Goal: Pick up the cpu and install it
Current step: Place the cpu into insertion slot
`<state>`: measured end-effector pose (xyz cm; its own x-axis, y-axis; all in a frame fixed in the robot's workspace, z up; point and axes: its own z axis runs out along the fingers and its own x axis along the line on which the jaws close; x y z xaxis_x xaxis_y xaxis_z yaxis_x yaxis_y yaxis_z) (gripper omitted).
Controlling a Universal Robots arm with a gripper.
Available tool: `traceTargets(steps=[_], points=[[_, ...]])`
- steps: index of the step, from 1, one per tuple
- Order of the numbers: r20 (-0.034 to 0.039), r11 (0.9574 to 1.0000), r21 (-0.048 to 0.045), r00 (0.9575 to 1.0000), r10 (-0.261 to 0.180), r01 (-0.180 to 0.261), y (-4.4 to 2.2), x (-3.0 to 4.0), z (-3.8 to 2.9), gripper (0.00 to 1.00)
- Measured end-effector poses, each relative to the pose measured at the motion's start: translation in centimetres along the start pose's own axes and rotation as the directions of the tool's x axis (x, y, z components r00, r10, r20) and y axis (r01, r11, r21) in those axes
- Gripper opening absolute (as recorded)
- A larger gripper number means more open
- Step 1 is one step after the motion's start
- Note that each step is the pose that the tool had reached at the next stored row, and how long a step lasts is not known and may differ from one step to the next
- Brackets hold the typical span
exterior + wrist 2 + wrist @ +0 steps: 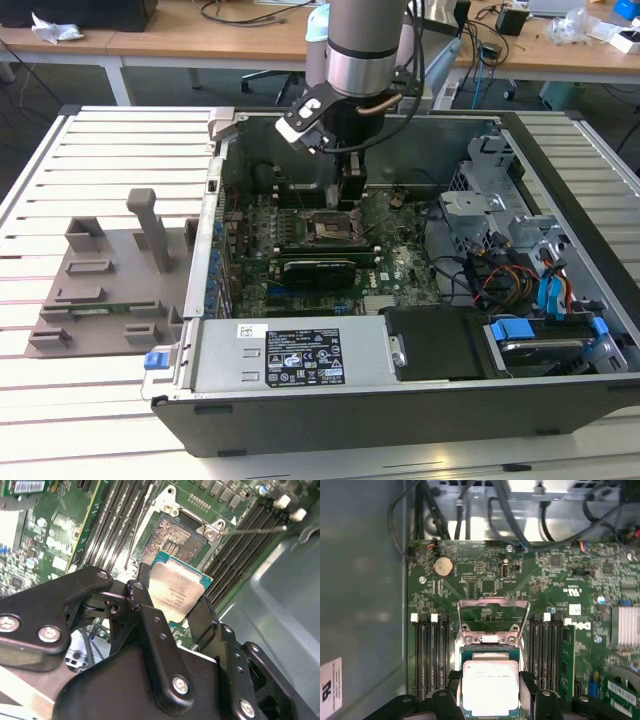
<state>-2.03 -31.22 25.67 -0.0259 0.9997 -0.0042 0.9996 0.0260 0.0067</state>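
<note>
Gripper (175, 599) clamps the cpu (176, 591) by two opposite edges between its black fingers (145, 592), holding it flat, metal top up, just over the open socket (172, 537) on the motherboard (485, 580); whether the cpu touches the socket cannot be told. In the first wrist view the socket frame (487, 639) stands raised beyond the cpu, with memory slots (427, 655) on both sides. In the exterior view the arm (365, 50) reaches down into the open case (570, 200).

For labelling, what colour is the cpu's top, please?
Silvery-grey square metal cpu top; second wrist view best.
</note>
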Motion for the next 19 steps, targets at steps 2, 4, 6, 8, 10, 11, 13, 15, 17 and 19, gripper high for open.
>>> traceTargets(steps=[2,4,6,8,10,11,13,15,17,19], points=[[0.0002,0.9999,0.0000,0.9999,-0.016,0.016,0.00,0.00,0.02,0.55],[-0.0004,0.9999,-0.0004,0.9999,-0.016,0.016,0.00,0.00,0.10,0.55],[-0.0001,0.9999,-0.0002,0.9999,-0.016,0.016,-0.02,0.00,0.27,0.55],[-0.0001,0.9999,-0.0002,0.9999,-0.016,0.016,-0.03,0.00,0.44,0.55],[-0.0001,0.9999,-0.0002,0.9999,-0.016,0.016,-0.06,0.00,0.64,0.55],[-0.0001,0.9999,-0.0003,0.9999,-0.016,0.016,-0.08,0.01,0.72,0.55],[-0.0002,0.9999,-0.0002,0.9999,-0.016,0.016,-0.18,0.01,1.01,0.55],[-0.0001,0.9999,-0.0002,0.9999,-0.016,0.016,-0.27,0.01,1.29,0.55],[-0.0002,0.9999,-0.0003,0.9999,-0.016,0.016,-0.31,0.02,1.51,0.55],[-0.0001,0.9999,-0.0002,0.9999,-0.017,0.017,-0.34,0.01,1.73,0.55]])
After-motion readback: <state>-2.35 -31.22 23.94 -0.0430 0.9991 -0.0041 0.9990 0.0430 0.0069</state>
